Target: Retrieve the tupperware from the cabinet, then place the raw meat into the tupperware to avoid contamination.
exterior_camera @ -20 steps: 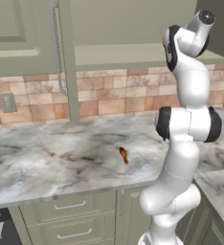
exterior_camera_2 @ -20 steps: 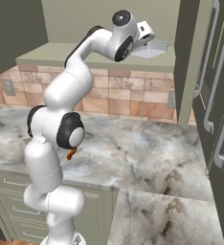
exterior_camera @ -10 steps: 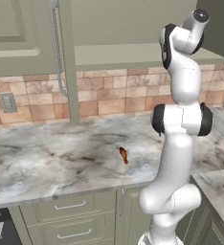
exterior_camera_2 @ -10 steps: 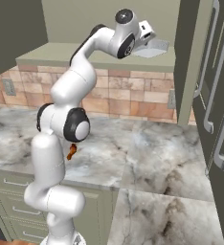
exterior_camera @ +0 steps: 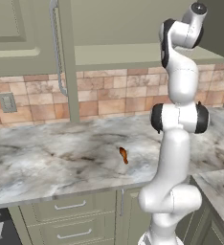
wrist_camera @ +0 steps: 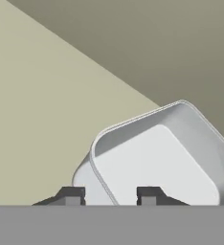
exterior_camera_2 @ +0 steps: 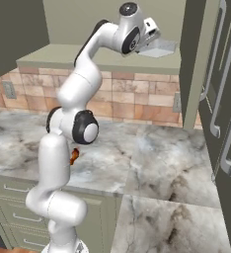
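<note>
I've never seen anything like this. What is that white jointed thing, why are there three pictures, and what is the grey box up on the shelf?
The white thing is a robot arm in a computer-drawn kitchen. Two pictures come from cameras behind it, one on each side; the third looks out from its hand. The arm reaches up into the open green cabinet, where its gripper has one finger on each side of the near wall of a pale grey tupperware on the shelf. Whether it already pinches that wall I cannot tell. Below, on the marble counter, lies a small reddish piece of raw meat, which is meant to go into that container.
</note>
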{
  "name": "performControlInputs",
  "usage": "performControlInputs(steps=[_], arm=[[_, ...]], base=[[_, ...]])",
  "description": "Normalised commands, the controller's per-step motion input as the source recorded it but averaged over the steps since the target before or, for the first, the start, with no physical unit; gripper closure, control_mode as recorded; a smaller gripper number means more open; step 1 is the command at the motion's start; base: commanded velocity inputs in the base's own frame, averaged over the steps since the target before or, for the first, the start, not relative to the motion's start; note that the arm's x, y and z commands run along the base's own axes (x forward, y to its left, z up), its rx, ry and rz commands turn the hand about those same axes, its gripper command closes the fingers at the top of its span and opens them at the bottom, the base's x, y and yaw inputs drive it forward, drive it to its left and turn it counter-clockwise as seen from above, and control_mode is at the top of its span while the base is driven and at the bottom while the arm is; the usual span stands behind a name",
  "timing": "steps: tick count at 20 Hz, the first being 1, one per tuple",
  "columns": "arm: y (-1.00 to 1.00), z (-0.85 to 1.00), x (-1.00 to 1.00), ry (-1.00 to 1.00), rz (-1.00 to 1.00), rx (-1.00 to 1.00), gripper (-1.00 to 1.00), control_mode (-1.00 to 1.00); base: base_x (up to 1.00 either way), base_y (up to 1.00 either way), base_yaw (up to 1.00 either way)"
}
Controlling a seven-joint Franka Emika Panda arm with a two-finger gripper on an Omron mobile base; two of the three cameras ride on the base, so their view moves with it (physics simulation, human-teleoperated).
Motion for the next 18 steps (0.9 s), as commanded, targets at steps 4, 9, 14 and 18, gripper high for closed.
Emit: performControlInputs(steps=[4,9,14,18], arm=[[-0.06,0.0,-0.24,-0.07,0.0,0.0,1.0,-1.0],[0.05,-0.07,-0.67,-0.12,0.0,0.0,1.0,-1.0],[0.35,-0.16,-0.89,-0.1,0.0,0.0,1.0,-1.0],[0.54,-0.49,-1.0,-0.13,0.03,-0.02,1.0,-1.0]], base=[[0.0,0.0,0.0],[0.0,0.0,0.0],[0.0,0.0,0.0],[0.0,0.0,0.0]])
